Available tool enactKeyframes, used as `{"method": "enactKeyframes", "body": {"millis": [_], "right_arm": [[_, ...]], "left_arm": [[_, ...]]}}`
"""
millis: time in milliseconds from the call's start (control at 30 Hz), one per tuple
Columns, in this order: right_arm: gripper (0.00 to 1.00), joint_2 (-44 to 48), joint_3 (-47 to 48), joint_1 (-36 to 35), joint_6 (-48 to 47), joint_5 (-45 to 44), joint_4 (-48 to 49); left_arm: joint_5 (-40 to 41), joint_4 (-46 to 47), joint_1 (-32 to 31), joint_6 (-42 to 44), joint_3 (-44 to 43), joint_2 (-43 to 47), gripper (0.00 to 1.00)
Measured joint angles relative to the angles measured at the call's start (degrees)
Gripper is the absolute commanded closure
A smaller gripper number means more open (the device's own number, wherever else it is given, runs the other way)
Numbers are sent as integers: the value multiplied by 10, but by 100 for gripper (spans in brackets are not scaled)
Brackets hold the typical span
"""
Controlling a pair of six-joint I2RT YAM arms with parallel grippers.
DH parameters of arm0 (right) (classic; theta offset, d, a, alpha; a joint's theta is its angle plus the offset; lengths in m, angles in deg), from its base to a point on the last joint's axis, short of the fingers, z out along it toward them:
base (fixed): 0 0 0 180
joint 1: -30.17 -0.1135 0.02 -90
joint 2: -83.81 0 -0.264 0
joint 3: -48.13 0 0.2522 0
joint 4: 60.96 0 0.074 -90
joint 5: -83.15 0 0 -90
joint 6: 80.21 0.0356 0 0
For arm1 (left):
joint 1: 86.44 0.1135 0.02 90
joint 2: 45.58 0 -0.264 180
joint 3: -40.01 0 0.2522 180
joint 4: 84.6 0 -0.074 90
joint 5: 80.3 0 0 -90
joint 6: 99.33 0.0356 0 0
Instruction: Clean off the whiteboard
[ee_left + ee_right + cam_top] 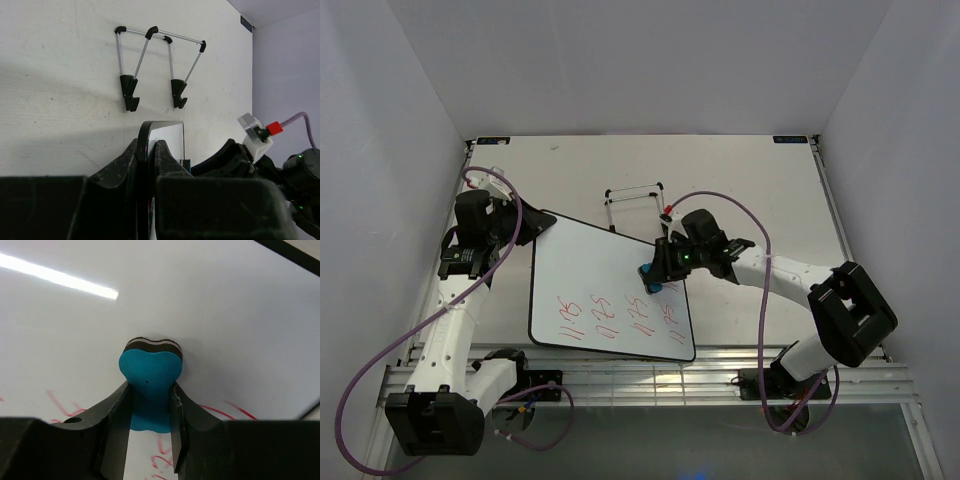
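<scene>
Table (760, 180): everything was carried on its white top.
Whiteboard (600, 285): placed near centre-left; red marks (620, 325) were written along its near edge.
Left gripper (148, 150): clamped on the board's far left corner.
Right gripper (150, 395): closed around the eraser.
Stand (131, 92): laid beyond the board.
Eraser (150, 365): blue, pressed against the board.

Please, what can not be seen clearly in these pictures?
Top view: the red handwriting on the large glossy white whiteboard is too small to read; the right pincer hides most of the blue bone-shaped eraser.
Right wrist view: the bottom edge and the right pincer cut off the handwriting.
Left wrist view: the left pincer hides most of the whiteboard's face.
</scene>
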Motion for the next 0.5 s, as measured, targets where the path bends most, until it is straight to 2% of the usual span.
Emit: {"method": "enactKeyframes", "body": {"millis": [267, 500], "right_arm": [[85, 22, -145, 128, -24, -11, 15], [85, 3, -132, 151, -47, -5, -17]], "left_arm": [[0, 0, 0, 0, 0, 0, 100], [0, 0, 0, 0, 0, 2, 100]]}}
